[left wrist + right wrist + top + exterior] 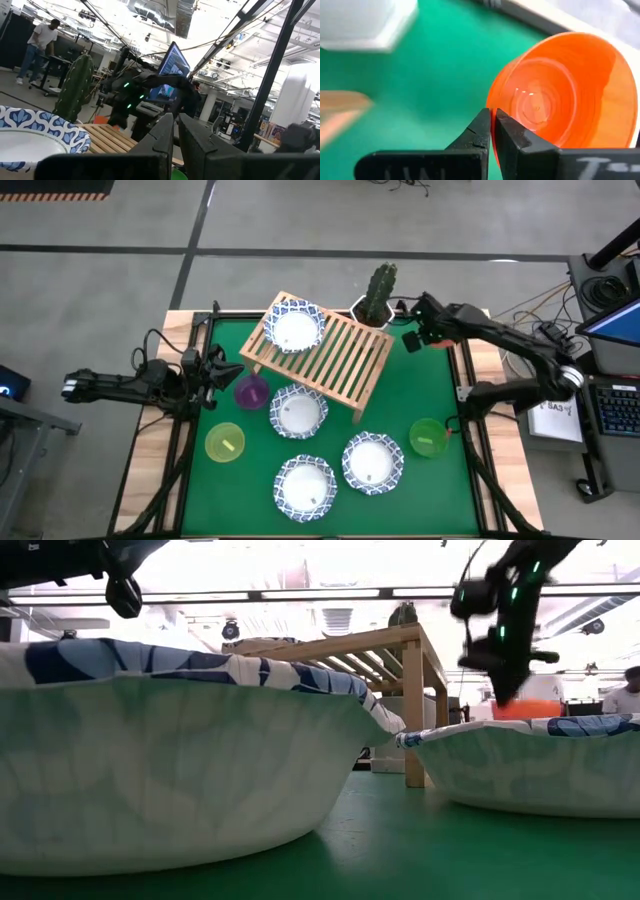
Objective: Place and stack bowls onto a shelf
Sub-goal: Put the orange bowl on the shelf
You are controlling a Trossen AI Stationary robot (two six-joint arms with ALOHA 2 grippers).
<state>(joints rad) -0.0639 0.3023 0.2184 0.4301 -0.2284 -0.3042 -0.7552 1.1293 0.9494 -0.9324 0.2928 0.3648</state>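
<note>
My right gripper (412,340) hovers over the mat's far right part, just right of the wooden shelf (325,358), and is shut on the red bowl (560,95). One blue-rimmed white bowl (295,327) sits on the shelf's slatted top. Three more white bowls (298,412), (372,462), (305,487) rest on the green mat. The purple bowl (250,392), the yellow-green bowl (225,442) and the green bowl (428,437) stand on the mat too. My left gripper (228,372) waits shut at the mat's left edge beside the purple bowl. My right gripper (492,122) pinches the red bowl's rim (496,102) between its two fingers, at their free ends. The bowl is roughly upright with its hollow facing the wrist camera. It hangs clear of the green mat, showing orange below the gripper (525,708).
A cactus in a white pot (378,298) stands at the far edge right behind the shelf and close to my right gripper. Bare mat (420,385) lies between the shelf and the green bowl. A person (40,45) stands far off in the room.
</note>
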